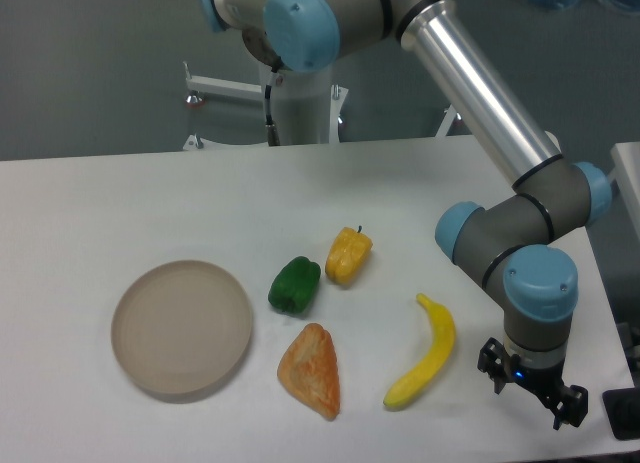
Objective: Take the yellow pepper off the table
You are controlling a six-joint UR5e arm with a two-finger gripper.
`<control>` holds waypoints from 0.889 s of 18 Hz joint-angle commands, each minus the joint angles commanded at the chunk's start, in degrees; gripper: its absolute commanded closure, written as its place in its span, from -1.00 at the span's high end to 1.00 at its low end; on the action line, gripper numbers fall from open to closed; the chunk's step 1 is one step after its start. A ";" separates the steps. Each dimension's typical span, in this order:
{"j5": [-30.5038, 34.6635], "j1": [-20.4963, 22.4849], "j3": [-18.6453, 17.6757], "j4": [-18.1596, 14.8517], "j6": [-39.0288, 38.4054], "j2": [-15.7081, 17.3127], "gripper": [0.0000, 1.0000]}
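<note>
fingers [532, 394] spread, empty, near table [100, 203] edge | yellow pepper [347, 256] well apart

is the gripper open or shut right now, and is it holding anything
Open and empty: the gripper shows its two fingers spread apart with nothing between them, right of the banana.

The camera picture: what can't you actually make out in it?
- Arm base: cut off by the top edge.
- Yellow pepper underside: hidden against the table.
- Table's left end: cut off by the picture's edge.
</note>
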 joint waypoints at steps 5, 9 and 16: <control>-0.18 -0.09 -0.18 0.00 -0.09 0.26 1.00; -0.53 0.00 -0.26 -0.26 -0.18 0.79 1.00; -0.35 -0.18 -5.26 -4.99 -1.58 6.31 1.00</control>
